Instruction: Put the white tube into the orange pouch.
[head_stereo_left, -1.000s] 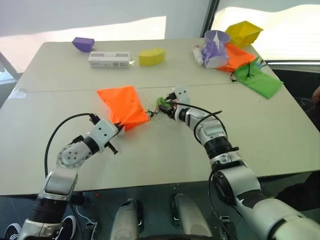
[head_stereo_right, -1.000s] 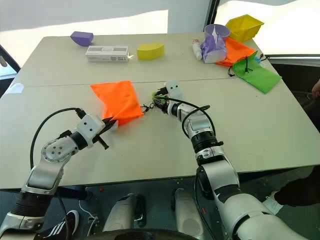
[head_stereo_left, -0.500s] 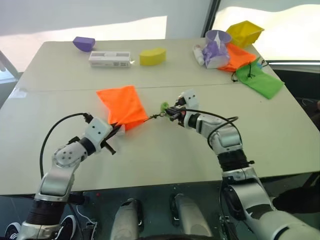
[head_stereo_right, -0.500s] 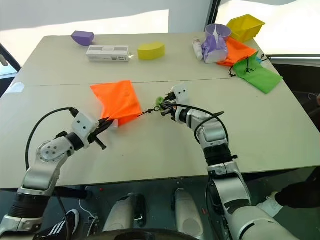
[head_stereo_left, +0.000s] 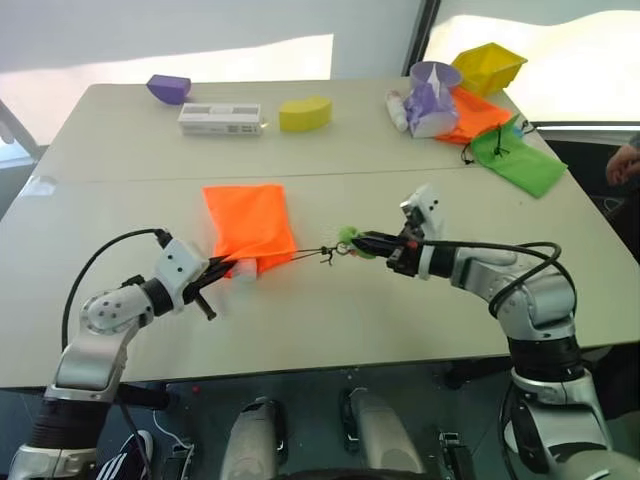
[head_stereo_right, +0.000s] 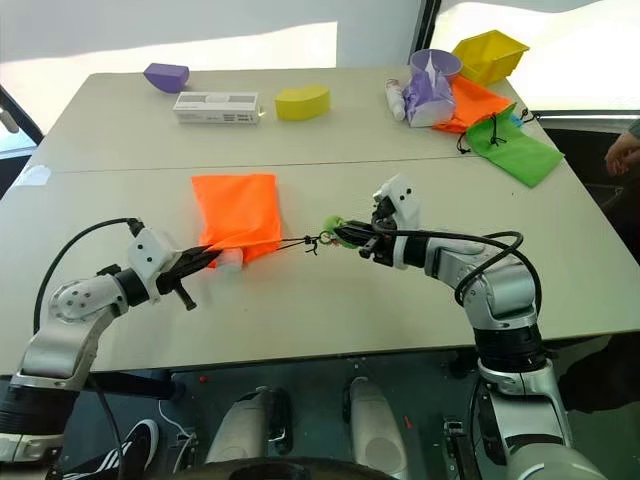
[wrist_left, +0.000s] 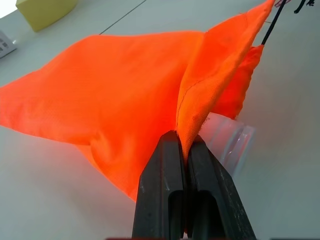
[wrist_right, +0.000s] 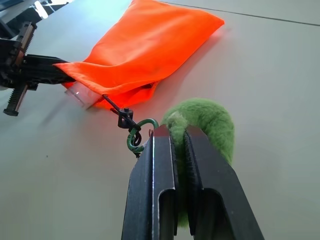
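Wrist views: left gripper (wrist_left: 184, 150) pinches the pouch (wrist_left: 115, 95) edge; right gripper (wrist_right: 175, 137) clamps the green puff (wrist_right: 207, 122), cord (head_stereo_left: 312, 251) taut.

Head pair high; wrists close.

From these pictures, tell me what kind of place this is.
Probably a robot test room: a plain pale table laid with loose practice items, such as the yellow bin and long white box, beside bright covered windows.

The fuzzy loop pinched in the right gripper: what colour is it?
Green; the fuzzy loop shows best in the right wrist view, clamped by the right gripper.
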